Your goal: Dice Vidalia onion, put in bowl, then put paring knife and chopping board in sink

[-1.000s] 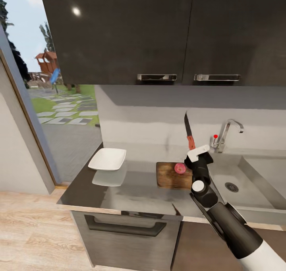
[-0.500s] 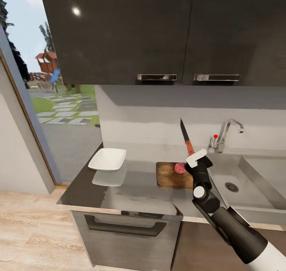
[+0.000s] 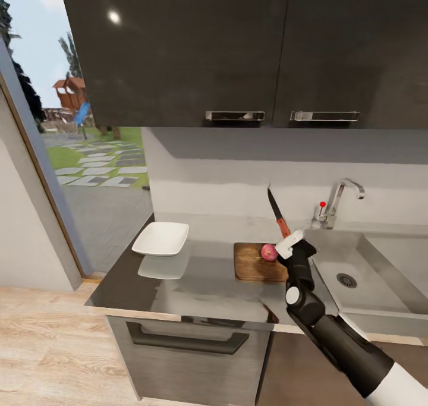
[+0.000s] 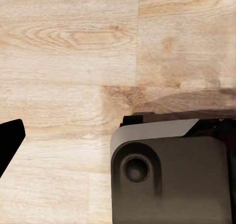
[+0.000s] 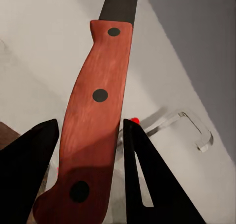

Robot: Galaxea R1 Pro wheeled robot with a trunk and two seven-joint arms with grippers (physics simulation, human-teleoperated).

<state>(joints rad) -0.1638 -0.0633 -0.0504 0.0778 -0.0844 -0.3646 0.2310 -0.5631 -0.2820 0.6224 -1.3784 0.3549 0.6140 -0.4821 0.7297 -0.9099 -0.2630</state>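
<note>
Holding the knife by its red handle, the right gripper sits just right of centre in the head view, at the right end of the board. The blade points up and slightly toward the upper left, dark against the grey wall. In the right wrist view the handle with three dark rivets lies between the two black fingers, clamped there.

The onion, reddish and round, rests on the board's right part, touching or just beside the gripper's white tip. The board lies on the table, close to the sink at the right. The bowl stands well apart at centre left, near the table's left end. A tap rises behind the sink.

In the left wrist view, wooden floor and a dark part of the robot show; whether the left gripper is wide or narrow cannot be told. No writing or labels can be read.
</note>
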